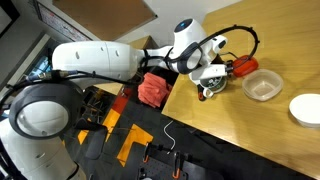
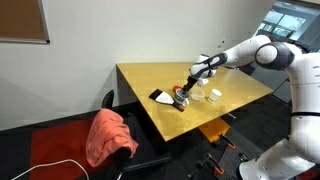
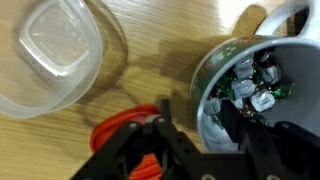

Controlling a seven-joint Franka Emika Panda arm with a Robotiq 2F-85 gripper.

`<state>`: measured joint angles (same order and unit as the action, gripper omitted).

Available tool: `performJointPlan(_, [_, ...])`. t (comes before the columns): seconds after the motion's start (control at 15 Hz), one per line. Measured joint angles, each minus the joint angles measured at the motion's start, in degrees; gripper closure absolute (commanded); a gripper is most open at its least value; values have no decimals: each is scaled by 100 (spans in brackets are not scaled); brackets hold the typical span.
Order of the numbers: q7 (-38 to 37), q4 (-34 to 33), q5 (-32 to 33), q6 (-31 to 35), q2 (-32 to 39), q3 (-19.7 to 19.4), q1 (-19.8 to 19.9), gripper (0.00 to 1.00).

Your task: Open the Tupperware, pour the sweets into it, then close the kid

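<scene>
Red-pink cloth (image 2: 110,135) draped over chair (image 2: 60,152); white dish (image 1: 306,108) on table (image 1: 235,125).

- The arm (image 2: 252,53) stretches out long, its forearm sloping downward toward the wrist.
- The wrist bends so that the gripper (image 2: 183,95) points down and hangs low.
- In the wrist view the fingers (image 3: 170,135) stand partly apart; a firm clamp cannot be told.

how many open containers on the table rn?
3. Clear Tupperware tub; dark green patterned mug holding the sweets, next to the tub and by the red lid; white dish beyond the tub, at the picture's edge. Others may be hidden.
</scene>
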<state>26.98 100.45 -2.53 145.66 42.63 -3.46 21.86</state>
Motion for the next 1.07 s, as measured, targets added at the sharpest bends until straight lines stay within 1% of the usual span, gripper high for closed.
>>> performJointPlan(0.13, [0, 0, 1, 8, 14, 28, 0, 88])
performJointPlan(0.2, [0, 0, 1, 8, 16, 38, 0, 97])
performJointPlan(0.27, [0, 0, 1, 9, 16, 48, 0, 100])
performJointPlan(0.73, [47, 1, 12, 12, -25, 86, 16, 98])
performJointPlan(1.07, [47, 94, 12, 11, -444, 88, 53, 98])
